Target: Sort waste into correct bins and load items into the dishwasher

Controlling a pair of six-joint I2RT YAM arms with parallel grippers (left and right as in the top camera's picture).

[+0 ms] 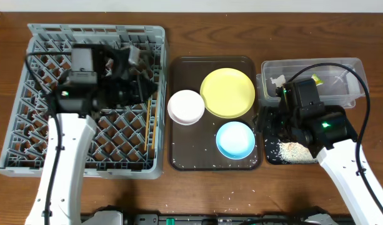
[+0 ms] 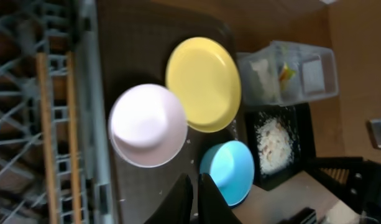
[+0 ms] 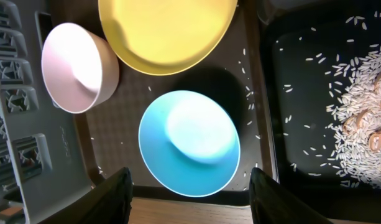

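So the light blue bowl (image 3: pixel 189 143) looks like our next grab. It sits right way up on the brown serving tray (image 1: pixel 191 145), mid-counter toward the near edge, with the white bowl (image 1: pixel 186 107) and the yellow plate (image 1: pixel 227 92) just behind it.

Our guess is it's light, stiff and pretty slick, probably plastic or melamine. Squeezing it across the outside would likely make it squirt out. Better to pinch the rim, one finger inside and one outside, on the side facing the right edge.

The right gripper (image 3: pixel 191 190) has its fingers spread wide with nothing in them, and from the wrist view the bowl sits between them. That arm comes up from the near right corner and bends over the black tray (image 3: pixel 296 124), where the rice (image 3: pixel 364 118) is piled.

The left gripper (image 2: pixel 196 183) hangs over the right side of the dish rack (image 1: pixel 97 169) at the left end, above the chopsticks (image 1: pixel 147 131) lying in the rack. Its fingers are practically together and empty.
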